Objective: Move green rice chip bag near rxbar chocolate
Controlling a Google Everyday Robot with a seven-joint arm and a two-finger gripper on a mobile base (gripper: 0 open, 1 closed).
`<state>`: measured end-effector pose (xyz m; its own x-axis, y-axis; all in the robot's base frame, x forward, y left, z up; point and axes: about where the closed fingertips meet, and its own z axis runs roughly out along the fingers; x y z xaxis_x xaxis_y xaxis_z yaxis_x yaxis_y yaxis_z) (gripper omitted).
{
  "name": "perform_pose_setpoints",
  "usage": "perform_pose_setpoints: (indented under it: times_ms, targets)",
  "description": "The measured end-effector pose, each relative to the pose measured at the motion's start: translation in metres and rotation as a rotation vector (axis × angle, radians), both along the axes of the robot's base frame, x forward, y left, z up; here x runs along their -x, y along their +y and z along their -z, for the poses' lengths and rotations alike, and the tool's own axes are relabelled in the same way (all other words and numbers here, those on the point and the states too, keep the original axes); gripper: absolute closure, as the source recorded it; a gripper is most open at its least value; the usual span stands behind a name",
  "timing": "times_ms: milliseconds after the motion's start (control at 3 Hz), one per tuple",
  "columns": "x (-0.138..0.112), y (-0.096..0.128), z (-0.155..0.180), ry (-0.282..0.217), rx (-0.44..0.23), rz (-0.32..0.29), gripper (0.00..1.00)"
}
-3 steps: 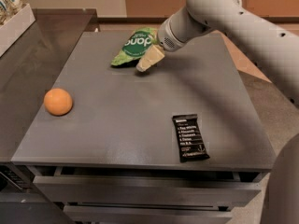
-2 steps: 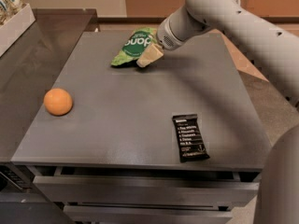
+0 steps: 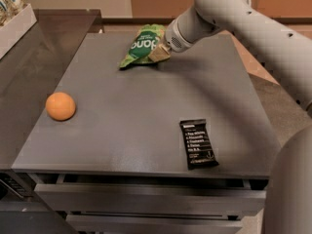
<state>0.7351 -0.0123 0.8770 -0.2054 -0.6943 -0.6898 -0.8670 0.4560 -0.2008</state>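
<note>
The green rice chip bag [image 3: 142,46] lies crinkled at the far middle of the grey table [image 3: 146,126], its dark green oval panel facing up. My gripper [image 3: 159,52] is at the bag's right edge, touching or overlapping it, with the arm reaching in from the upper right. The rxbar chocolate [image 3: 198,143], a flat black wrapper with white text, lies near the table's front right edge, far from the bag.
A round orange fruit [image 3: 61,106] sits near the table's left edge. A dark counter [image 3: 29,72] adjoins on the left, with a white bin [image 3: 14,21] at the far left corner. My arm's lower part [image 3: 292,189] fills the right foreground.
My gripper has barely moved, closing onto the right edge of the green bag. The bag has shifted slightly; the bar and orange have not moved.
</note>
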Motion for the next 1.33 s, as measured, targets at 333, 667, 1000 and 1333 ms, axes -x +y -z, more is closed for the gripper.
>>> perform_pose_setpoints:
  times_ms: [333, 667, 1000, 1333]
  targets:
    - [0.008, -0.007, -0.003, 0.003, -0.006, 0.011, 0.97]
    - [0.02, -0.016, -0.011, 0.005, -0.007, 0.008, 1.0]
    - [0.038, -0.029, -0.024, -0.005, 0.01, -0.007, 1.0]
    - [0.068, -0.043, -0.033, -0.004, 0.026, -0.027, 1.0]
